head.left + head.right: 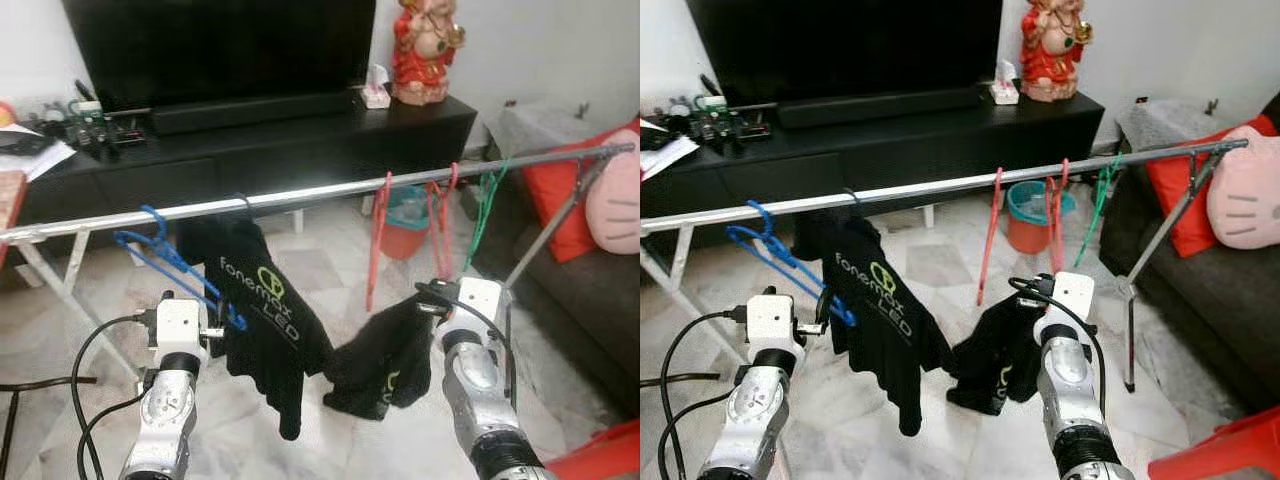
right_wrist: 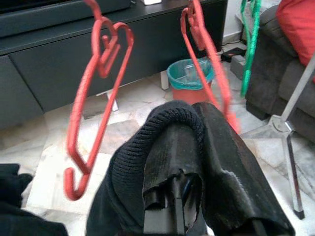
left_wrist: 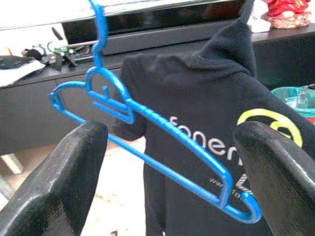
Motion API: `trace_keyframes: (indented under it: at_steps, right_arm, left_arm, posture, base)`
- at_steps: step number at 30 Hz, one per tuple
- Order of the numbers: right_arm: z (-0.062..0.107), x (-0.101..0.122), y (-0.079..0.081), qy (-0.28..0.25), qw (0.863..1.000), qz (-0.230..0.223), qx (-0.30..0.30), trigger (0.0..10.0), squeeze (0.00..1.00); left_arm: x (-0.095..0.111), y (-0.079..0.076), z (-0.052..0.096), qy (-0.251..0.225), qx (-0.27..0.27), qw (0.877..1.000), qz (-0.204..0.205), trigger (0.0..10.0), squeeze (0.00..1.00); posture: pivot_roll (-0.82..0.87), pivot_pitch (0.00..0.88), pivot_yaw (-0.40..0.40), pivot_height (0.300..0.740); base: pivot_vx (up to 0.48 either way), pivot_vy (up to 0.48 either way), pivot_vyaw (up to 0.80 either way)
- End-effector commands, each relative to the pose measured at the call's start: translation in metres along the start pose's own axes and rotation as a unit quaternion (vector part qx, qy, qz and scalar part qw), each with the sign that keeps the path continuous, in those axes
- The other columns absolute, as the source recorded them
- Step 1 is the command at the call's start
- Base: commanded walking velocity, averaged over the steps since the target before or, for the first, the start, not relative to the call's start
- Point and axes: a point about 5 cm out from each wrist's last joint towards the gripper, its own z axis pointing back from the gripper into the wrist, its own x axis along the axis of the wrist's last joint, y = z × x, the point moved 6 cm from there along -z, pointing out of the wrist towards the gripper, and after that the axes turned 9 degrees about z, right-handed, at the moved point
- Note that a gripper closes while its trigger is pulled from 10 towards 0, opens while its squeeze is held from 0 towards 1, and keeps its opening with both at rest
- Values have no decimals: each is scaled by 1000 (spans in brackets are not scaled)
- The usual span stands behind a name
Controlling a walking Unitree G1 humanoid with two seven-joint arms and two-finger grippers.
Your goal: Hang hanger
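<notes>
A blue hanger [image 1: 165, 255] hooks over the silver rail [image 1: 300, 195] at its left part and slants down to my left gripper [image 1: 222, 330]. In the left wrist view that gripper [image 3: 174, 135] is open, its fingers [image 3: 74, 167] wide on either side of the blue hanger [image 3: 147, 118]. A black "fonemax" T-shirt [image 1: 255, 300] hangs from the rail just right of it. My right gripper [image 1: 432, 295] is shut on a fold of black cloth [image 2: 162, 128], which droops below it [image 1: 385, 365]. Two red hangers [image 1: 378, 240] and a green hanger [image 1: 485, 210] hang above it.
A black TV stand [image 1: 300, 140] with a red figurine [image 1: 425, 50] runs behind the rail. A teal-lined red bucket [image 1: 405, 225] stands on the floor. A dark sofa with a red cushion [image 1: 560, 195] is at the right, beside the rack's leg [image 1: 545, 235].
</notes>
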Motion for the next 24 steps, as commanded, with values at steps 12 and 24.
trace_keyframes:
  at_steps: [12, 24]
  right_arm:
    - [-2, 9, -1, -17, 1000, -5, -3, 10000, 0]
    - [-2, 8, -2, -16, 1000, -5, -5, 10000, 0]
  left_arm:
    - [6, -3, -2, -9, -6, 1000, 2, 10000, 0]
    - [9, -20, -2, -10, -44, 999, 2, 10000, 0]
  posture:
    - [-2, 0, -31, 740]
    - [1, 0, -31, 740]
  base:
    - [0, 413, 0]
    - [0, 0, 0]
